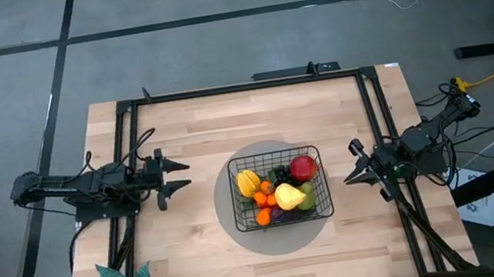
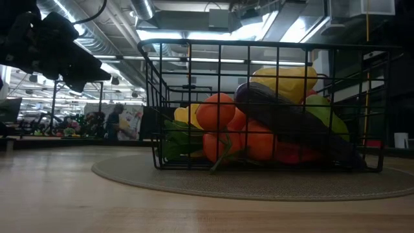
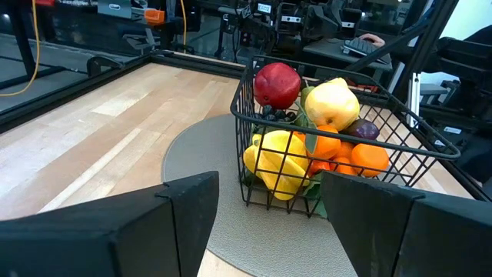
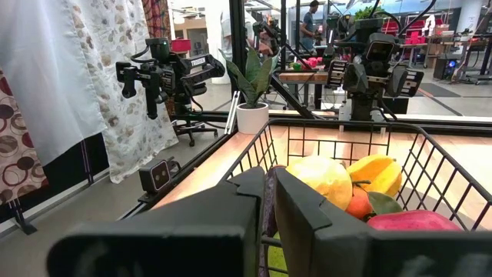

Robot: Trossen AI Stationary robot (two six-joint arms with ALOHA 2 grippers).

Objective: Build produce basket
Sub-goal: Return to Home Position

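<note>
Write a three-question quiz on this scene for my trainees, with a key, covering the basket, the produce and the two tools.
1. True or false: the red apple lies outside the basket.
2. What does the basket stand on? A) a round grey mat B) a metal tray C) a folded cloth
3. Which has its fingers spread wide apart, the left tool or the right tool?
Key: 1 false; 2 A; 3 the left tool.
</note>
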